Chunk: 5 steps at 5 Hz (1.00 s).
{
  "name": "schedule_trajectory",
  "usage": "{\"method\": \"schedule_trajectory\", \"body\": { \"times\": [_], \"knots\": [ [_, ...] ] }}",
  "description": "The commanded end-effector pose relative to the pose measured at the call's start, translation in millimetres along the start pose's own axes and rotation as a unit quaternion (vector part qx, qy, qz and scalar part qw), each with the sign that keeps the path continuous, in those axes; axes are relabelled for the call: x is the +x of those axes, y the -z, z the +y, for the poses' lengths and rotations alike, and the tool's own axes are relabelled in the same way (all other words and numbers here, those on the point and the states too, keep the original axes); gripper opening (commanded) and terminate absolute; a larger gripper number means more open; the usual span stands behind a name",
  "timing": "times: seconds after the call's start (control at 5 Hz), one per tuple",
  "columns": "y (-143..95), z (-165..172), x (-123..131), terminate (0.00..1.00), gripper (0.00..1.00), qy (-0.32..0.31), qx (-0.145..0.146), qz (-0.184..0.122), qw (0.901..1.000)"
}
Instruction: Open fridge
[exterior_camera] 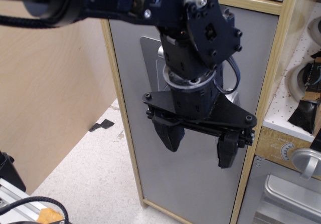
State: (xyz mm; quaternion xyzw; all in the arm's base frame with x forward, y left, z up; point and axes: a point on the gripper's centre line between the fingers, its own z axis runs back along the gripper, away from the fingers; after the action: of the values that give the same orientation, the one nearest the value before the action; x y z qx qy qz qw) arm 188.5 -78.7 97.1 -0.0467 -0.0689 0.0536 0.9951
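The fridge (195, 194) is a tall cabinet with a flat grey door in a pale wood frame (125, 134). The door sits flush in the frame. A corner of its recessed silver dispenser (149, 56) shows behind my arm. My black gripper (199, 144) hangs in front of the middle of the door, fingers pointing down. Its jaws are open and hold nothing. The left finger (170, 134) and the right finger (226, 151) stand well apart. The buttons and the handle are hidden behind my wrist and arm.
The smaller grey oven door (281, 194) with a window and round silver knob (307, 163) is at the lower right. Above it is a white pegboard counter (296, 108) with dark utensils. A plywood wall (50, 108) stands at the left, with black tape (103, 125) on the speckled floor.
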Motion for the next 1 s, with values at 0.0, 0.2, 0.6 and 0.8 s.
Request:
{"method": "schedule_trajectory", "body": {
  "times": [0.0,0.2,0.6,0.8],
  "knots": [
    [0,0,0,0.00,1.00,0.000,0.000,0.000,1.0000],
    [14,-7,23,0.00,1.00,0.020,-0.004,-0.011,0.9997],
    [40,-5,63,0.00,1.00,0.031,0.001,-0.038,0.9988],
    [45,8,81,0.00,1.00,0.039,0.010,-0.050,0.9980]
  ]
}}
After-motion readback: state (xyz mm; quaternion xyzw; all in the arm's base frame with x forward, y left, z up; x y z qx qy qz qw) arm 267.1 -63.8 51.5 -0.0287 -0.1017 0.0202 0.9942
